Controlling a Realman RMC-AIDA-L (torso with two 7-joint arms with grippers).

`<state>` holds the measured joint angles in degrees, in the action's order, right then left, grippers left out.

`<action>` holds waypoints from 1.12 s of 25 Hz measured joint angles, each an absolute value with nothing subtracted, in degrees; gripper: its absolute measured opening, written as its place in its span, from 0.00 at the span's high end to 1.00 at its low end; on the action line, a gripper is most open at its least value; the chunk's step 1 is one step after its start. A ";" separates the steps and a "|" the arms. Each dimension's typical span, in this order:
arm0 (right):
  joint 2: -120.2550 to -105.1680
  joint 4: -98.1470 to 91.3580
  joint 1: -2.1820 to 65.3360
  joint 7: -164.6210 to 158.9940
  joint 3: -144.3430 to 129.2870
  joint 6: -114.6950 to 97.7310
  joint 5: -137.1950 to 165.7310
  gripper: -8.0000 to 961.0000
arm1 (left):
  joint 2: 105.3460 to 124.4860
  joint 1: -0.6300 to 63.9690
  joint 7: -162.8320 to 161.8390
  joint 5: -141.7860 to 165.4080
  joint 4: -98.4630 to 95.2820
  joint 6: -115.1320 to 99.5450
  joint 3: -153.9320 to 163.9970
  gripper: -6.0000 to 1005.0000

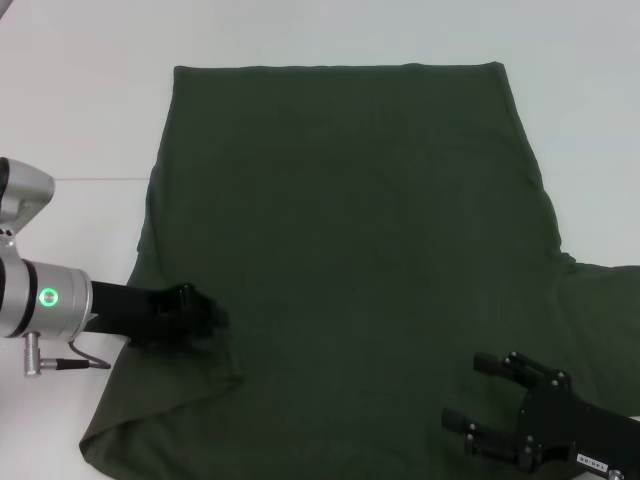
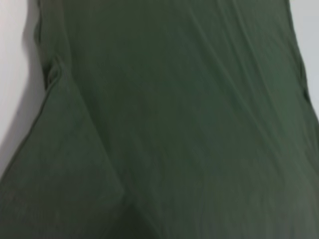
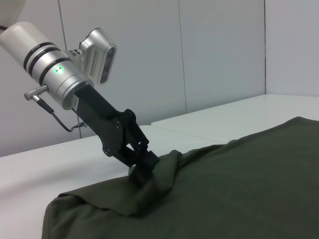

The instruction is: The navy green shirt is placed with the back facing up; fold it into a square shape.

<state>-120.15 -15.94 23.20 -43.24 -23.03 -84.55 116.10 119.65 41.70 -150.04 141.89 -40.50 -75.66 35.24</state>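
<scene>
Already the left end effector (image 1: 200,312) pinched the navy green shirt (image 1: 350,230) beside its sleeve fold; a thin grip could slip. The right end effector (image 1: 480,395) hovered unclenched.

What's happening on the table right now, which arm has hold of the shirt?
The left gripper is down on the near left part of the navy green shirt, where the cloth bunches up around its fingers, apparently pinched. The right gripper hovers open above the shirt's near right part, holding nothing. The shirt lies mostly flat on the white table, with one flap already turned over at the near left; it is not square yet.
</scene>
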 joint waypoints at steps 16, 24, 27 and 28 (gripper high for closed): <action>-120.15 -15.93 23.26 -43.24 -23.03 -84.65 116.10 0.08 | 112.79 33.72 -146.52 125.36 -35.69 -80.30 34.11 0.30; -120.15 -16.05 23.22 -43.24 -23.03 -84.65 116.10 0.08 | 110.42 31.55 -148.29 126.04 -33.64 -76.42 31.91 0.12; -120.15 -16.08 23.26 -43.24 -23.03 -84.65 116.10 0.08 | 110.77 31.58 -148.04 126.24 -32.00 -73.30 32.19 0.12; -120.14 -16.08 23.27 -43.24 -23.03 -84.64 116.10 0.08 | 110.99 31.65 -147.91 126.20 -31.20 -71.89 32.15 0.12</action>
<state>-120.14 -16.08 23.27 -43.24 -23.03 -84.64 116.10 110.99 31.65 -147.91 126.20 -31.20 -71.89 32.15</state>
